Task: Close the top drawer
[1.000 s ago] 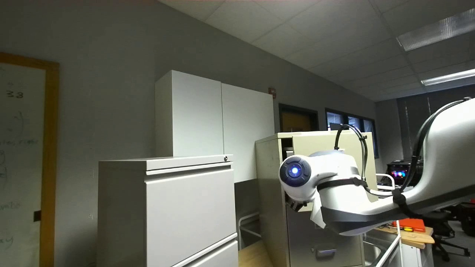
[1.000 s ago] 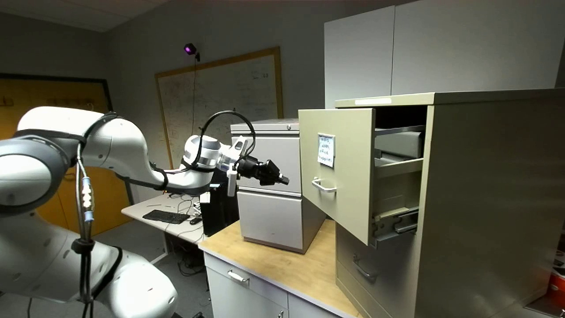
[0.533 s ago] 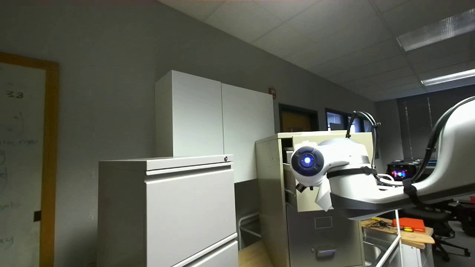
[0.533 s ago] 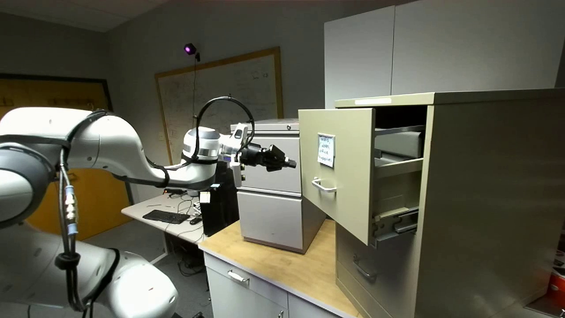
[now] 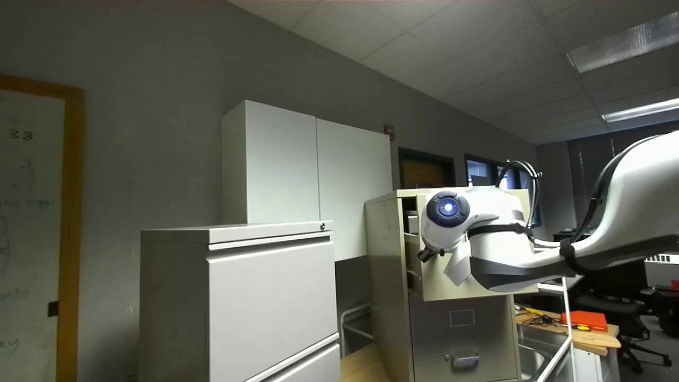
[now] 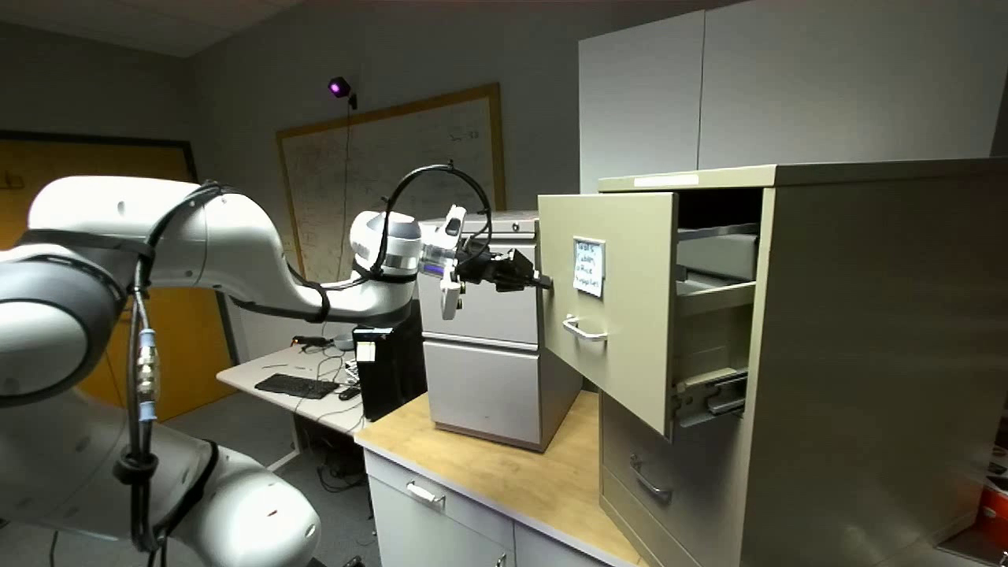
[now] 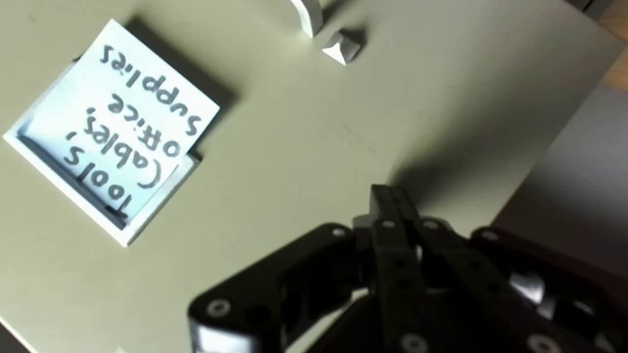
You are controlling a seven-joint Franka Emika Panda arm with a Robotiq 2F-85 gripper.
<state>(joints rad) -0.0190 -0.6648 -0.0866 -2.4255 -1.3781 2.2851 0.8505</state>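
The top drawer (image 6: 630, 346) is pulled partway out of the tall beige cabinet (image 6: 858, 354). Its tan front has a silver handle (image 6: 584, 331) and a paper label (image 6: 588, 268). In the wrist view the drawer front (image 7: 274, 147) fills most of the picture, with the label (image 7: 117, 122) at left and part of the handle (image 7: 310, 17) at top. My gripper (image 6: 546, 281) is shut and empty, fingertips together. The tips appear to touch the drawer front near its edge, away from the handle. In an exterior view the arm covers much of the drawer front (image 5: 440, 278).
A pale grey cabinet (image 6: 480, 386) stands on the wooden counter (image 6: 504, 472) beside the beige cabinet, close behind the gripper. A lower drawer with a handle (image 6: 650, 480) is shut beneath. White wall cabinets (image 6: 646, 110) hang above. A desk (image 6: 276, 370) stands farther back.
My gripper has moved up and forward to the drawer front, staying shut. The top drawer has shifted slightly inward since half a second ago.
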